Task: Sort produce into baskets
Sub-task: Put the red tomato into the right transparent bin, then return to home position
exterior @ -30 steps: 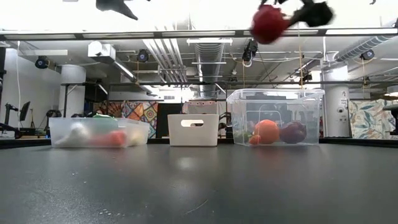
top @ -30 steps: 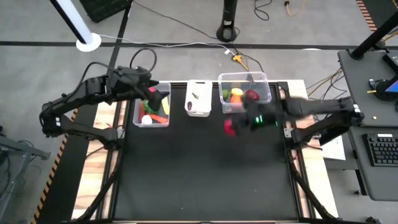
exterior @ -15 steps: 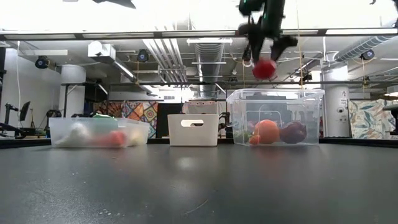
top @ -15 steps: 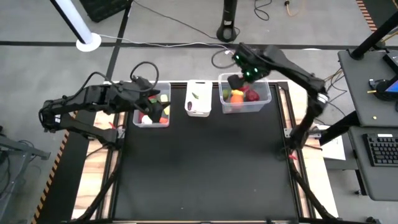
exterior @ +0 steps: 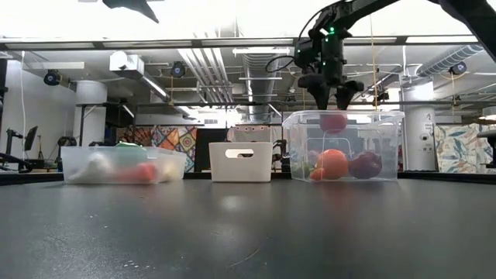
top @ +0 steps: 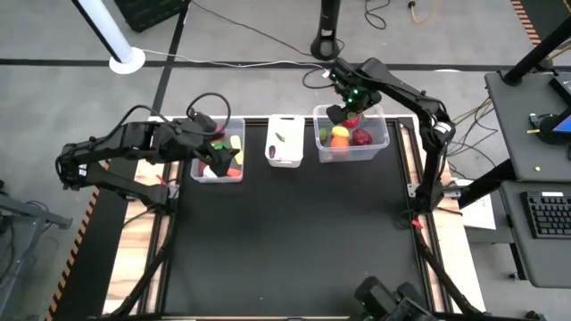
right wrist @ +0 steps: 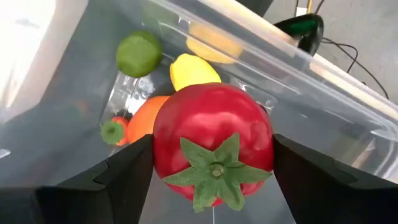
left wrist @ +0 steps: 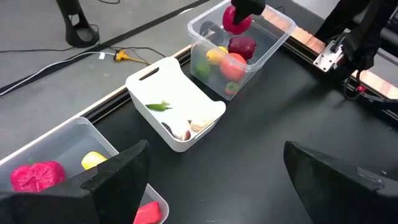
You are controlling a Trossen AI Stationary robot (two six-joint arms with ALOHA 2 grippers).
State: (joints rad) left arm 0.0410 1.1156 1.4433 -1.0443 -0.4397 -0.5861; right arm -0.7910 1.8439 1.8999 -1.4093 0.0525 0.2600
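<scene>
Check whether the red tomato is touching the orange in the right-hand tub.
Apart. The low view shows the red tomato hanging near the clear tub rim, a plain gap above the orange.

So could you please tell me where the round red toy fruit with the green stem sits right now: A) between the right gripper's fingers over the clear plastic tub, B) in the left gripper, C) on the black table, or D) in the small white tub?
A: the red fruit sits between the right gripper fingers, above the clear tub.
</scene>
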